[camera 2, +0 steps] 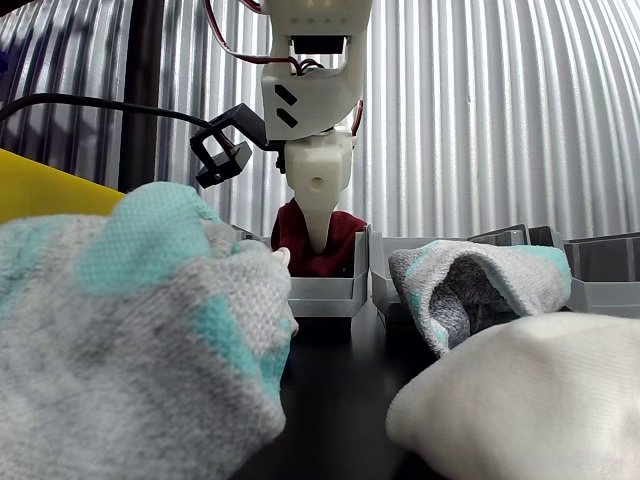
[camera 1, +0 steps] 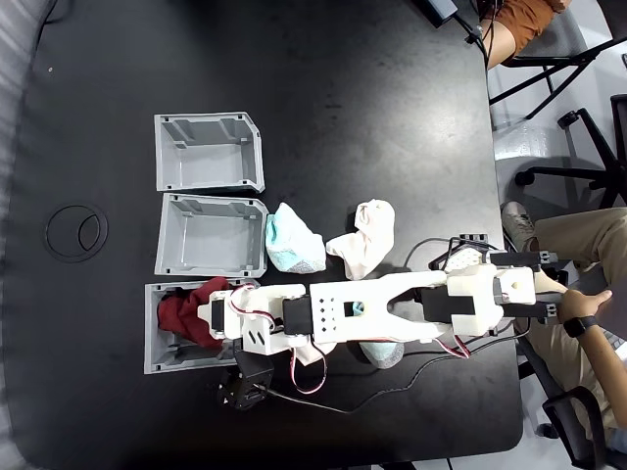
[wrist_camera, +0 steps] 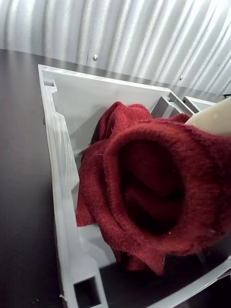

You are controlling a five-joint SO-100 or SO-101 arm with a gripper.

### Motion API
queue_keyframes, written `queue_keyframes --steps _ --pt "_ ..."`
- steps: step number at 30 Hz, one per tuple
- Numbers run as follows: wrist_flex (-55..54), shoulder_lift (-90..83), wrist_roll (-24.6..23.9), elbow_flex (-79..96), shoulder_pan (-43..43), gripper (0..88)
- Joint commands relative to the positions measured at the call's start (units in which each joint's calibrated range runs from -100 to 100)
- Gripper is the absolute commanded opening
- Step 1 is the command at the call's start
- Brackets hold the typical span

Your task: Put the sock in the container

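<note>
The dark red sock (camera 1: 181,318) is bunched in the nearest grey container (camera 1: 157,364), the lowest of three in the fixed view. My gripper (camera 1: 214,315) reaches over that container's right side, shut on the sock. In the wrist view the sock (wrist_camera: 144,183) bulges up close to the lens inside the container (wrist_camera: 57,159), its fabric wrapped against a white finger (wrist_camera: 211,119); the other jaw is hidden. From the other view the gripper (camera 2: 320,238) points at a slant down into the sock (camera 2: 345,240), which rises above the container's rim (camera 2: 325,295).
Two more grey bins (camera 1: 209,152) (camera 1: 211,235) stand beside the container. A white-and-teal sock (camera 1: 292,243), a white sock (camera 1: 364,240) and another sock (camera 1: 382,352) lie near the arm. A person's hand (camera 1: 583,311) rests at the table's right edge. Cables trail along the front.
</note>
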Motion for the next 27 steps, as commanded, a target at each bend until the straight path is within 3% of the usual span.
queue_keyframes --steps 1,8,12,27 --pt "-0.3 -2.1 0.1 -2.1 0.7 6.1" --pt "-0.1 -4.5 0.3 -1.9 0.7 31.3" --pt "1.3 -5.1 0.3 -2.1 0.6 38.2" --pt "18.8 -14.9 0.3 -2.0 0.7 38.8"
